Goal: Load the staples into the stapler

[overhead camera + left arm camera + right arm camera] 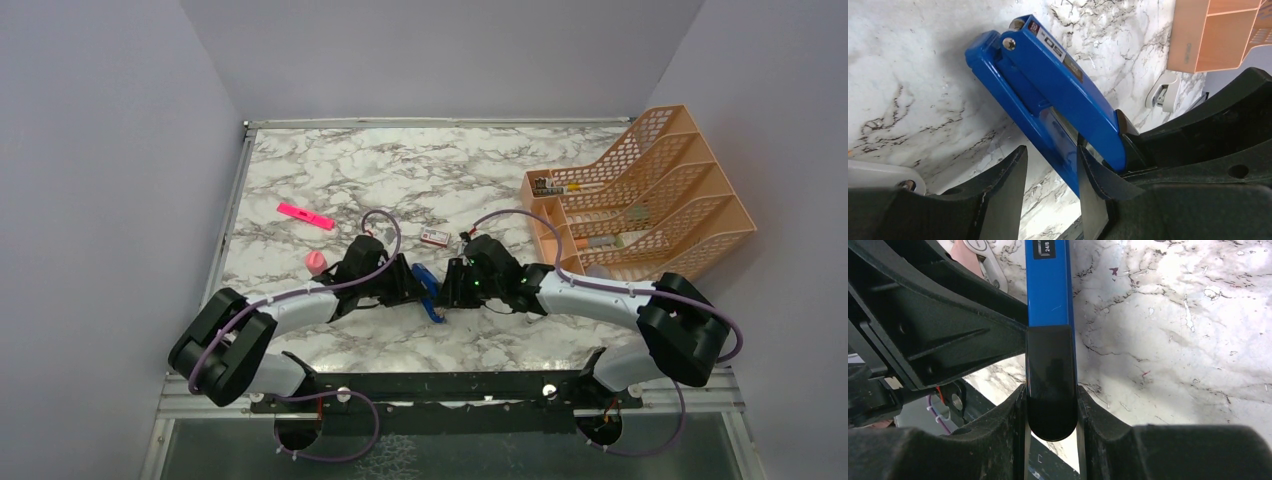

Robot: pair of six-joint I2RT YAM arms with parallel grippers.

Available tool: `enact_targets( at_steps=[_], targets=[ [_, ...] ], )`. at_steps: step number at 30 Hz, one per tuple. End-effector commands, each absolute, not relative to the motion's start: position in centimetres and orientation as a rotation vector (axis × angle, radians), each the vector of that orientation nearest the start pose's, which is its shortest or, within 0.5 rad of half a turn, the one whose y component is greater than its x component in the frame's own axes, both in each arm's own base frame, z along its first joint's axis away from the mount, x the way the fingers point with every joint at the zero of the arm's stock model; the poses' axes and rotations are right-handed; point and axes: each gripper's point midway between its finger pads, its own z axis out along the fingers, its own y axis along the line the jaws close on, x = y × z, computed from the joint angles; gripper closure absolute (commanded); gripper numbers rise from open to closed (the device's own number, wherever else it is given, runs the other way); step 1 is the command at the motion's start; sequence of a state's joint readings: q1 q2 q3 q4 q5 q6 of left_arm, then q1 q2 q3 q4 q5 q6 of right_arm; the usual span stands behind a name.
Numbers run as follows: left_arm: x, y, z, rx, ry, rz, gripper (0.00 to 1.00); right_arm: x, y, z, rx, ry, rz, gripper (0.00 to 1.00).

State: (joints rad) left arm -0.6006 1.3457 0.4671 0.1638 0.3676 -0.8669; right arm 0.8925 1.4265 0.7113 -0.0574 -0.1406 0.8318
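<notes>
The right hand point(1052, 407) pinches the black tip of the stapler point(1048, 285), probably to swing its top open. The left hand point(1048, 172) is spread around the blue lower half, with one finger point(1093, 175) touching it, seemingly to steady it. The staples' box point(434, 237) lies on the tabletop point(330, 170) just beyond both hands; no loose staples show.

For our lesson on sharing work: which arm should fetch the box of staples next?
Probably the left: the right gripper clamps the stapler, while the left gripper sits loosely around it, a gap showing beside one finger.
</notes>
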Motion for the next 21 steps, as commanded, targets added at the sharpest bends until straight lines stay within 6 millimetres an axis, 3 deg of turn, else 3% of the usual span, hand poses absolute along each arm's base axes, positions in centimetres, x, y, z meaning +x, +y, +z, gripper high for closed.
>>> enact_targets(
  at_steps=[1,7,13,21],
  targets=[
    [21.0,-26.7,5.9,-0.118,2.456,-1.203,0.6,19.2,33.2,9.7,-0.145,2.455,1.076,0.83],
    [20.4,-26.9,4.4,-0.098,2.496,-1.176,0.73,18.8,33.6,10.5,-0.149,2.44,1.128,0.83],
    [19.7,-26.8,3.3,-0.067,2.524,-1.15,1.0,19.3,33.0,10.9,-0.139,2.454,1.078,0.83],
    [19.0,-26.0,1.6,0.032,2.58,-1.078,1.0,21.8,30.3,12.5,-0.162,2.479,0.934,0.82]
  ],
)
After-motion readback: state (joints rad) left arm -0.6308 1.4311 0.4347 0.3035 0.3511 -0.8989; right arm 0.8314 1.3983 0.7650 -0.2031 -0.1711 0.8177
